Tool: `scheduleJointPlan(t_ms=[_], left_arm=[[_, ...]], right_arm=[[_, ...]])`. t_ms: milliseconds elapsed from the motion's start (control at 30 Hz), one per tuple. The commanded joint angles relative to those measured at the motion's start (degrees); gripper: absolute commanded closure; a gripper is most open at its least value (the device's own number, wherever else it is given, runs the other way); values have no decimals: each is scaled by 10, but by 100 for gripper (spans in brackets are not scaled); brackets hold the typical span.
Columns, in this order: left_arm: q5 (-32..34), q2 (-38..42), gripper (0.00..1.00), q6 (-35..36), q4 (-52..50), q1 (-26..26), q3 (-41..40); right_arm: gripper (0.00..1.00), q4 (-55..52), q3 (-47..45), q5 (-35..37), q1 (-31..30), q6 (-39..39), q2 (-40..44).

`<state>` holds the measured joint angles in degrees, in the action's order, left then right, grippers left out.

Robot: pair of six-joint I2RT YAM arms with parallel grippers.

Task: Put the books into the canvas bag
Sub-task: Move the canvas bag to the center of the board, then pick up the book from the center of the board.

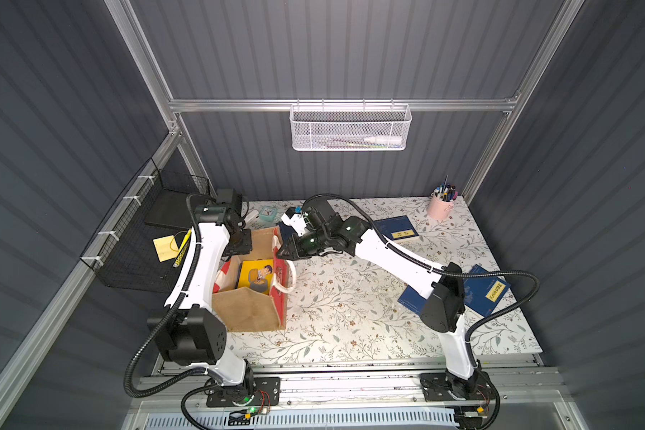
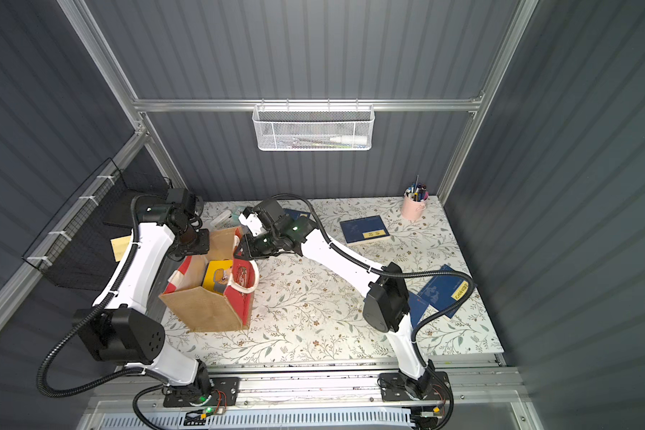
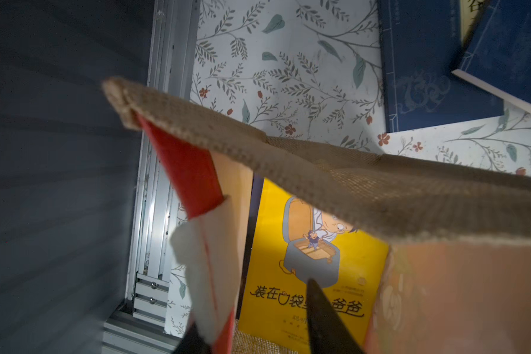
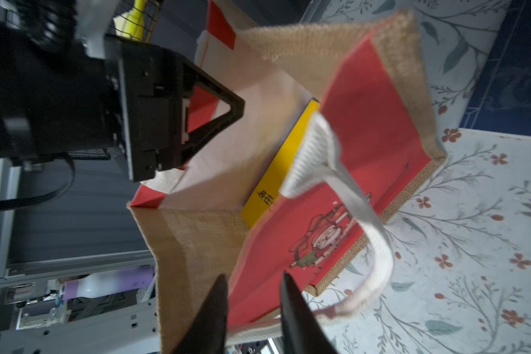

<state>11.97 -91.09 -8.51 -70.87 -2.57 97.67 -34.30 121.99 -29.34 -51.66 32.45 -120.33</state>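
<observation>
Canvas bag [image 1: 254, 312] upright at near left of table [image 1: 350, 316], yellow book [image 1: 256, 277] lying flat inside; navy books [image 1: 397, 228] flat further right. Left gripper [image 3: 252, 306] fingers [image 3: 322, 312] apart, striped side panel [image 3: 209, 275] between. Right gripper [image 4: 253, 275] fingers [image 4: 292, 300] apart, red wall [image 4: 365, 138] between, not clamped.

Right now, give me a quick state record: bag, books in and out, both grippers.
bag: canvas bag upright, mouth open
in bag: yellow book, lying flat
outside bag: navy books, one far back, two at the right, two overlapping beyond the bag
left gripper: jaws apart, astride the bag's striped side wall
right gripper: jaws apart at the bag's red side
</observation>
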Motion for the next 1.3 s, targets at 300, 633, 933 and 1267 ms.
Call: scheduleJointPlan(t_ms=[300,633,933,1267], left_arm=[[-78,-56,48,-45,49,-91,181],[-143,-218,39,-90,187,-151,199],[-167,-406,29,-81,241,-144,307],[-207,-535,25,-105,286,-96,350]], right_arm=[[44,37,-177,16,134,-3,144],[34,45,-238,61,225,15,117],[33,78,-170,59,250,46,-23],[34,145,-65,42,260,76,-173]])
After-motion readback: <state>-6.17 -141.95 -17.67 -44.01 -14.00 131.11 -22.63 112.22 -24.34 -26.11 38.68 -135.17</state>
